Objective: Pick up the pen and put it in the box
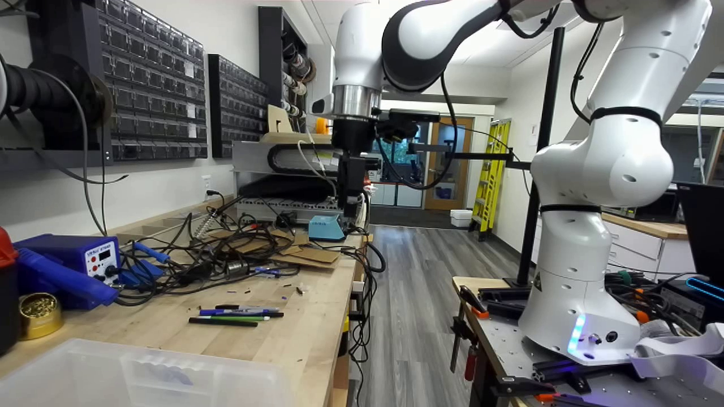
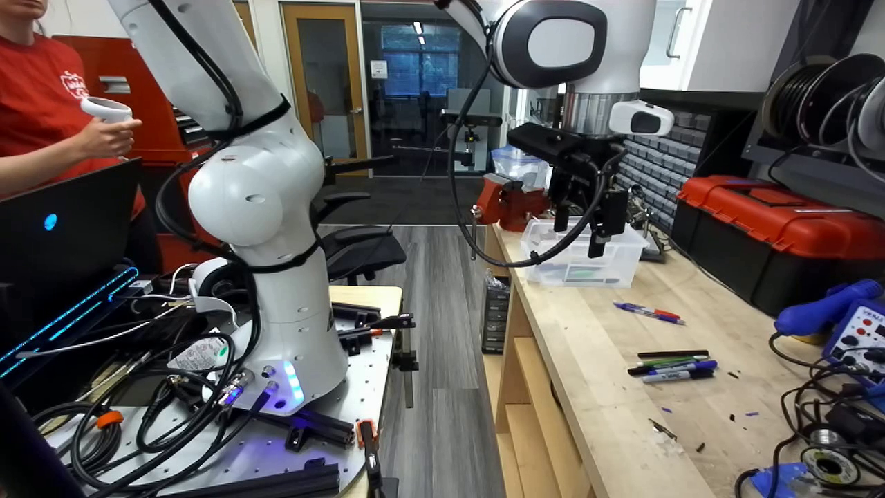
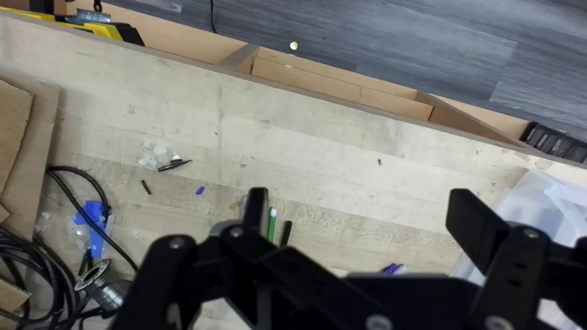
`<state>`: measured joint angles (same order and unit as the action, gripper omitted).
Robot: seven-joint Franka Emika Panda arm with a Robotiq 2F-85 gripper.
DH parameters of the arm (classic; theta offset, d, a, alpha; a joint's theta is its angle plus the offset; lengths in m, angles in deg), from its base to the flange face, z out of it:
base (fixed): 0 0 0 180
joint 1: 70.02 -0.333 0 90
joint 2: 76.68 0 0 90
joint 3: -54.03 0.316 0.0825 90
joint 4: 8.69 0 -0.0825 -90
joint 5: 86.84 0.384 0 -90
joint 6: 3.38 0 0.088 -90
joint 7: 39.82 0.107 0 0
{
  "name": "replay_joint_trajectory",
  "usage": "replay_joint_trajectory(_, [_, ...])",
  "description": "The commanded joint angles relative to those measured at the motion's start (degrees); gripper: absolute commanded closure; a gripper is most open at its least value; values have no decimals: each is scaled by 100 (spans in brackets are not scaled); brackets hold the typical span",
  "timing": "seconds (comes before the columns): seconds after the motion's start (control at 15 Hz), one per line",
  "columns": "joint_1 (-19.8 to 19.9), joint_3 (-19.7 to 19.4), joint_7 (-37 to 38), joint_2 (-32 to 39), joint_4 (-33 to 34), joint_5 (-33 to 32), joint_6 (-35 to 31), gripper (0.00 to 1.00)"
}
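Several pens (image 1: 237, 314) lie in a cluster on the wooden table, also seen in an exterior view (image 2: 672, 366). A pair of blue and red pens (image 2: 648, 313) lies nearer the box. The translucent box (image 2: 619, 261) stands on the table; its near part shows in an exterior view (image 1: 215, 376) and at the right in the wrist view (image 3: 527, 204). Greenish and dark shapes show through its wall. My gripper (image 3: 360, 197) is open and empty, high above the table. In the wrist view a green pen (image 3: 272, 224) and a black pen (image 3: 285, 233) are partly hidden by the left finger.
Tangled cables (image 1: 226, 254), cardboard (image 1: 308, 257) and a small blue device (image 1: 326, 228) lie farther along the table. A soldering station (image 1: 85, 260), a red-lidded toolbox (image 2: 781, 228) and a red vise (image 2: 511, 204) also stand on it. A person (image 2: 48, 111) stands behind the robot.
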<state>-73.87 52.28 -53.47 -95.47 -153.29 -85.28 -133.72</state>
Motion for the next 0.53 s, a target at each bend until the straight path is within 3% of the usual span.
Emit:
replay_joint_trajectory(0.0, [-23,95,106,503,202,32,-549,0])
replay_joint_trajectory(0.47, [9,277,132,1719,682,-36,-1670,0])
